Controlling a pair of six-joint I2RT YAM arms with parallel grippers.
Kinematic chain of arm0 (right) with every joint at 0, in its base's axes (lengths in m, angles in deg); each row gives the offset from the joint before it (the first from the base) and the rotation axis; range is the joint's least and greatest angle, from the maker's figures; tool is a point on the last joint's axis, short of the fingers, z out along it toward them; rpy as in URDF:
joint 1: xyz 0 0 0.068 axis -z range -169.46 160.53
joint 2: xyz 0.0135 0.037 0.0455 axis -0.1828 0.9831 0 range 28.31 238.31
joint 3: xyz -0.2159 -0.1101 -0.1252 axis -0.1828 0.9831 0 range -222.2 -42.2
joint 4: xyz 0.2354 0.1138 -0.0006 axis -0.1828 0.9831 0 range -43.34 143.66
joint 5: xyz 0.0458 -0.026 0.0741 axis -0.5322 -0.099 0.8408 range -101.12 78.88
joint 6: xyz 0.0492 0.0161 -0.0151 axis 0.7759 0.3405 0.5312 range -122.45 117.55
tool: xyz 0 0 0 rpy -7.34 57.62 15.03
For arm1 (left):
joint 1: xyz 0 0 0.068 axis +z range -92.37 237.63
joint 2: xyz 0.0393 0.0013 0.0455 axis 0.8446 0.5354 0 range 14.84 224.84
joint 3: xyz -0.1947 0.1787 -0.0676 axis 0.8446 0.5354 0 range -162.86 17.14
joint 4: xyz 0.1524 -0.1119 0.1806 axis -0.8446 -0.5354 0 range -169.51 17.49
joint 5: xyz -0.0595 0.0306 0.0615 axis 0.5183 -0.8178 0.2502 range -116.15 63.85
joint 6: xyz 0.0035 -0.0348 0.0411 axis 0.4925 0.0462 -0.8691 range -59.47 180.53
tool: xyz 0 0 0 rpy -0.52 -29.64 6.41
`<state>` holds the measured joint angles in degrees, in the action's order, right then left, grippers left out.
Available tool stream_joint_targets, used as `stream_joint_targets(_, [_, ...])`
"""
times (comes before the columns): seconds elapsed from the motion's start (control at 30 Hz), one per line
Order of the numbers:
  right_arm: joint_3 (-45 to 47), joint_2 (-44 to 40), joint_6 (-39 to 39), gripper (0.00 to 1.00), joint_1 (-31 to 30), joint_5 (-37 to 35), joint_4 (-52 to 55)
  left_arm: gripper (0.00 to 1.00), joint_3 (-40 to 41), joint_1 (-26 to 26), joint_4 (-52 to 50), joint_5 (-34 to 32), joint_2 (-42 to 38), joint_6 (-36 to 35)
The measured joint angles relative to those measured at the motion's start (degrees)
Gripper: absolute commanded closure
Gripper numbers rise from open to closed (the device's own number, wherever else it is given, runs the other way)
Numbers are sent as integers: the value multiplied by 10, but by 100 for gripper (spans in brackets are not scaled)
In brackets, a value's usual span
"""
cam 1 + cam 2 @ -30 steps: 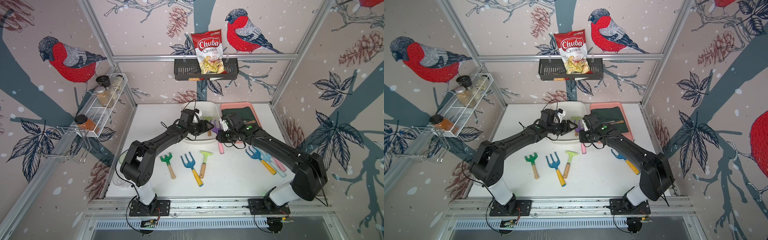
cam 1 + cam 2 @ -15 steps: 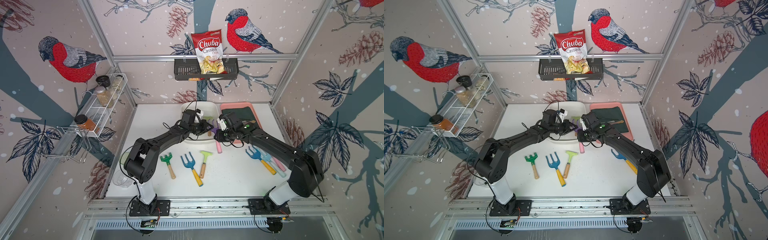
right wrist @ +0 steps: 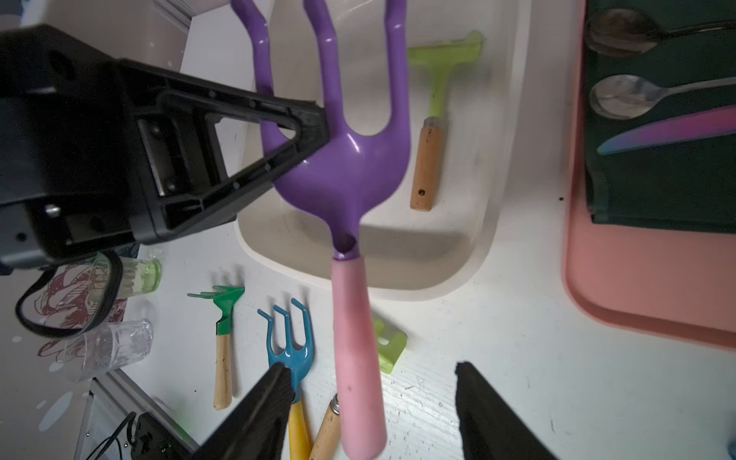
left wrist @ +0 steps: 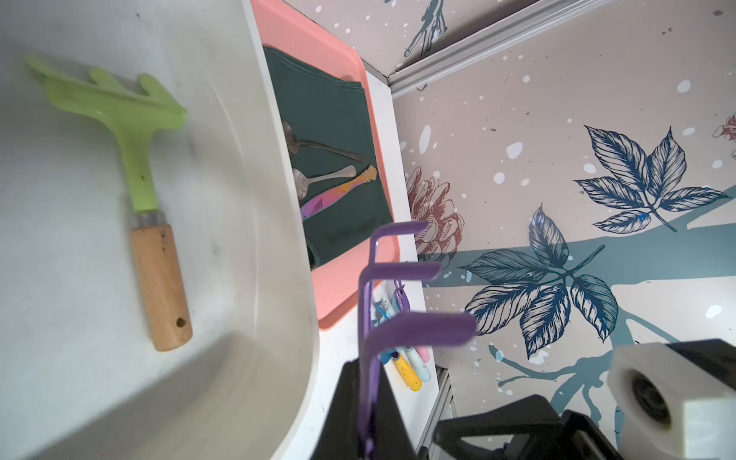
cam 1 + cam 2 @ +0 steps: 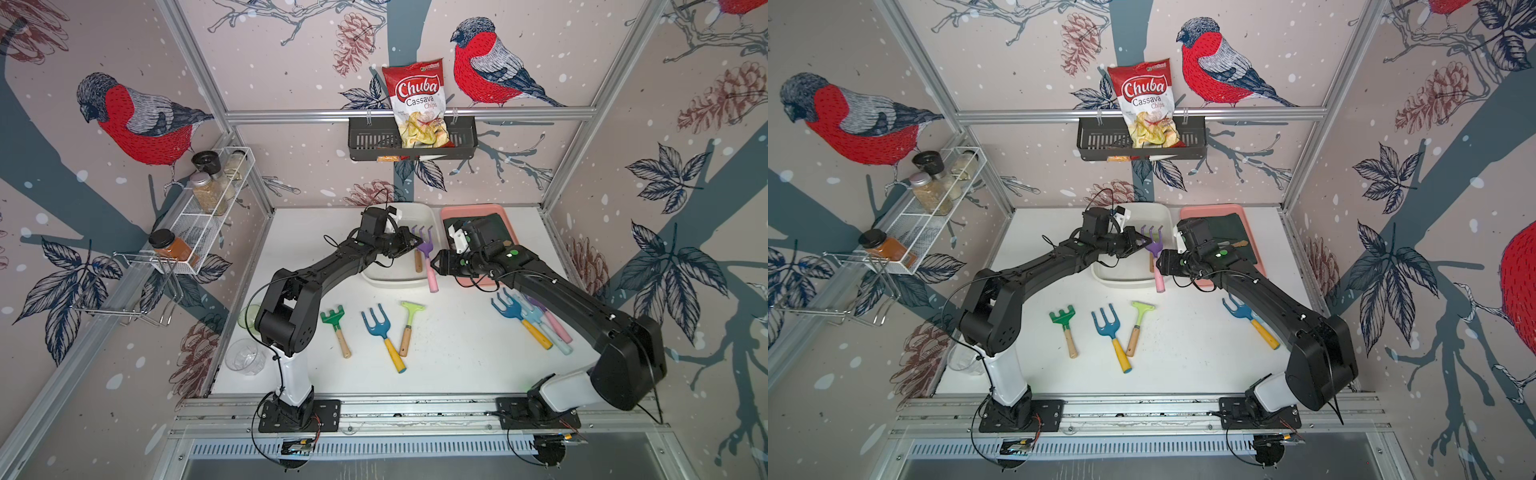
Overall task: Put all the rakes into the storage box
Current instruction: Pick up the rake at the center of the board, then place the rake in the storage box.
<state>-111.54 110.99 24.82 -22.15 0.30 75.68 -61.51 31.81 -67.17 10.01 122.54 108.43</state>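
Observation:
The rake (image 5: 424,246) (image 5: 1155,246) has a purple three-tined head and a pink handle. It hangs over the near right corner of the storage box (image 5: 397,283) (image 5: 1125,283), a white tub. My left gripper (image 5: 415,243) (image 5: 1142,245) (image 4: 368,418) is shut on the rake (image 4: 398,330) at its head. My right gripper (image 5: 436,264) (image 5: 1160,266) (image 3: 370,374) is open, its fingers standing apart on either side of the pink handle of the rake (image 3: 350,167) without touching it. A light green rake with a wooden handle (image 4: 135,159) (image 3: 434,119) lies inside the storage box (image 4: 278,278) (image 3: 490,223).
A pink tray (image 5: 453,212) with dark green cloth and cutlery sits right of the box. On the table lie a green rake (image 5: 336,324), a blue fork (image 5: 384,332), a lime hoe (image 5: 409,324) and several pastel tools (image 5: 528,320). Two glasses (image 5: 245,357) stand at the front left.
My left gripper has shut on the rake's head. My right gripper has opened and let go of the pink handle.

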Motion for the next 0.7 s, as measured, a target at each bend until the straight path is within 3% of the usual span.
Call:
stream_joint_targets(0.33, [59, -81, 1, 34, 84, 24, -1, 94, -183, 88, -116, 30, 124, -88])
stream_joint_targets(0.7, [59, -73, -19, 35, 140, 50, 6, 94, -353, 105, -243, 41, 277, -160])
